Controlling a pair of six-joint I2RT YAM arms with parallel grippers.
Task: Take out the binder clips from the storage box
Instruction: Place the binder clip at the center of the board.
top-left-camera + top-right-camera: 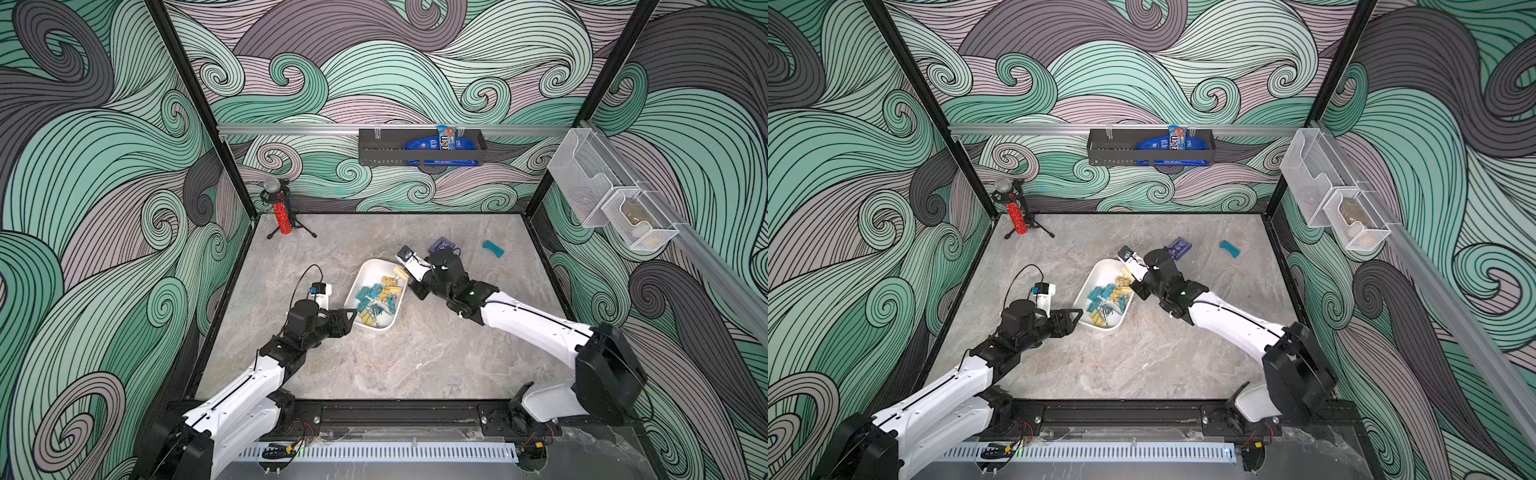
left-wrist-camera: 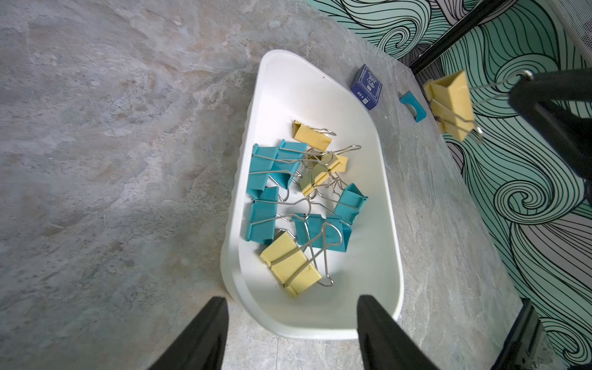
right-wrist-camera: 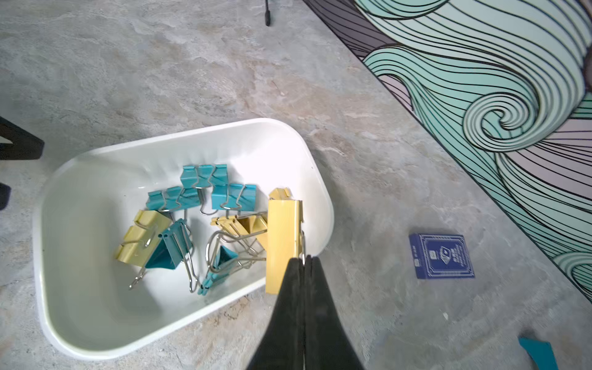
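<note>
Yellow binder clip [image 3: 283, 243], right end effector [image 3: 303, 261] pinching its wire loop (easiest handle tbh); left end effector [image 2: 291, 298] open by storage box [image 2: 368, 288].

Both top views high over the near edge, looking down on the whole worktop [image 1: 374, 365], wrist cameras close behind left pincer [image 2: 291, 299] and right pincer [image 3: 298, 260], all sharing the storage box [image 1: 371, 269]

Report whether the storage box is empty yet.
Not empty. The storage box holds a pile of teal and yellow binder clips; one yellow clip hangs from the shut right end effector.
</note>
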